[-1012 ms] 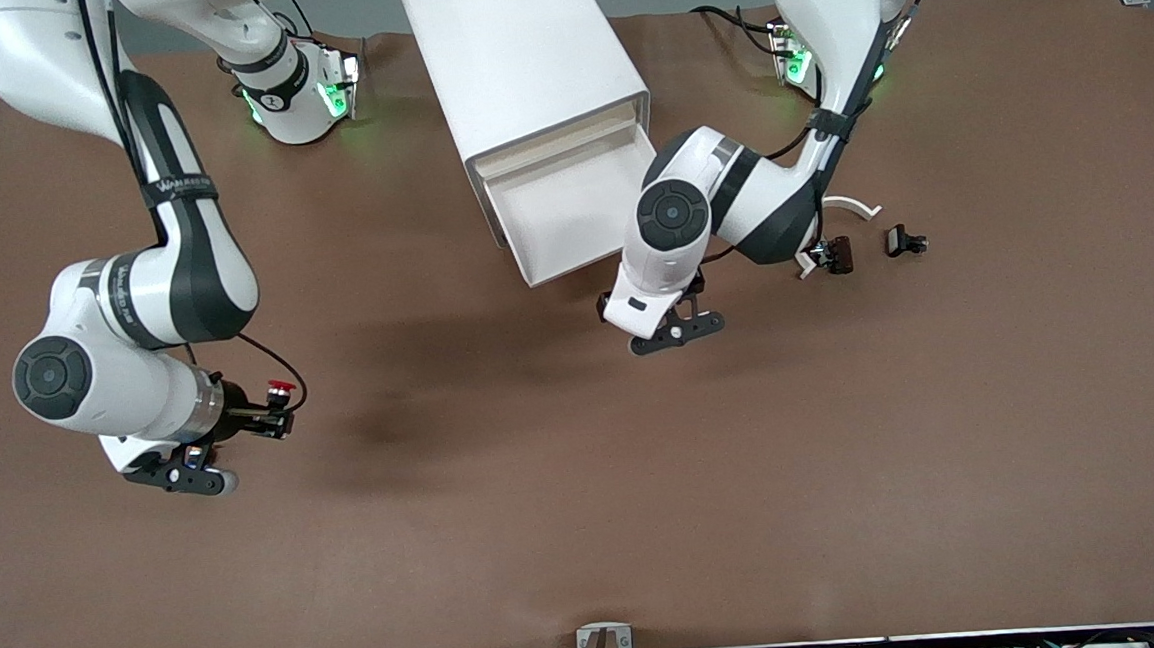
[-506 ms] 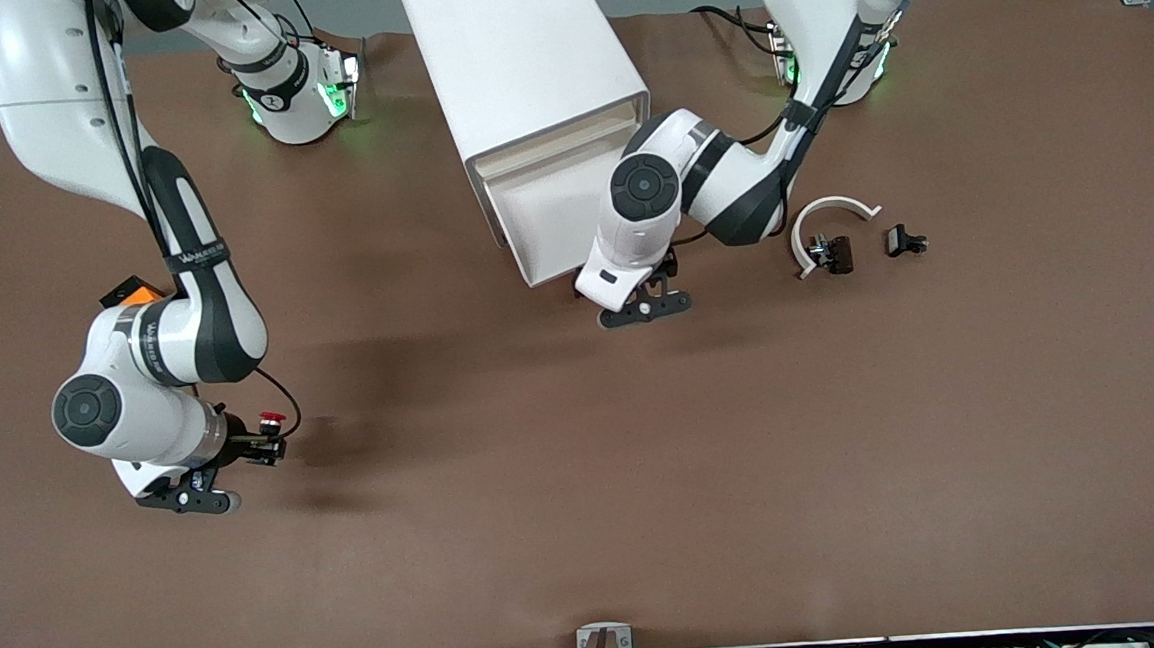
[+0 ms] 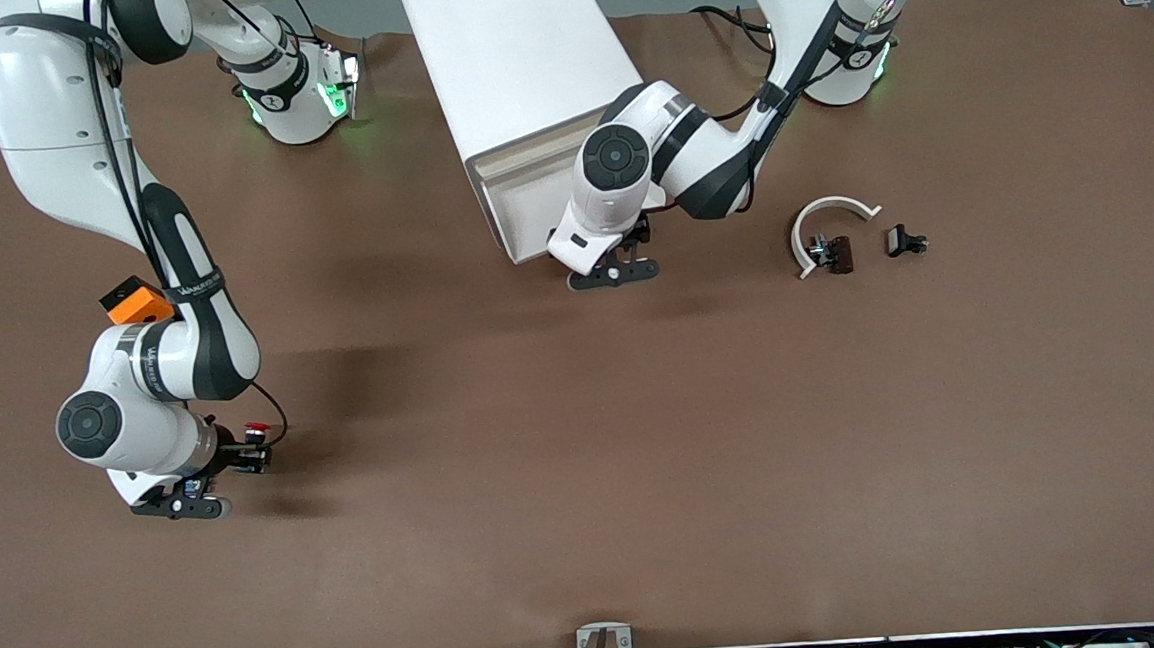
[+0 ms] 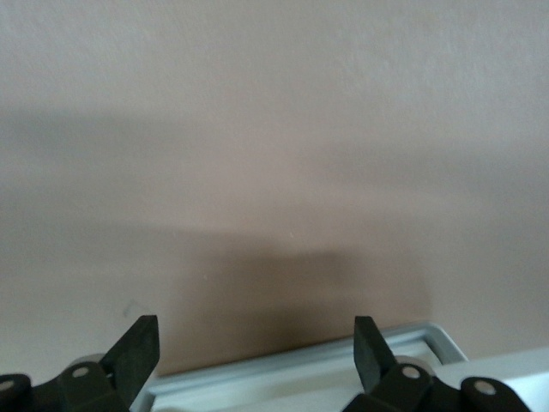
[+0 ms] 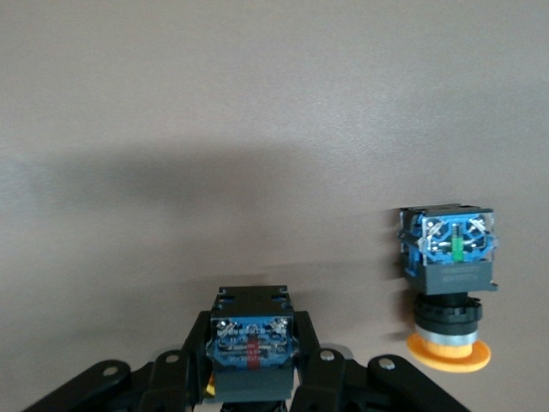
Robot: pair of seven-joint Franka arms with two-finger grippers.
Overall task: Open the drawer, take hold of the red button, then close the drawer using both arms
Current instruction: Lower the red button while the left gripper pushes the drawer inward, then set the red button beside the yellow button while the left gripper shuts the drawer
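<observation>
Since earlier: shallow white tray-like drawer (image 3: 528,207) pushed further in by my spread, empty left claw (image 3: 614,274). Right claw (image 3: 245,463) pinches tiny red-capped push button (image 3: 256,427) low above tabletop (image 3: 647,480); light, rigid, body-gripped.

Bright, even light from overhead fills the room. The brown bench (image 3: 647,480) looks matte, with no glare, and soft dark shadows spread on it beneath both arms. Green lamps glow at the arm bases. The front view is sharp; both wrist views look paler and slightly hazy.
</observation>
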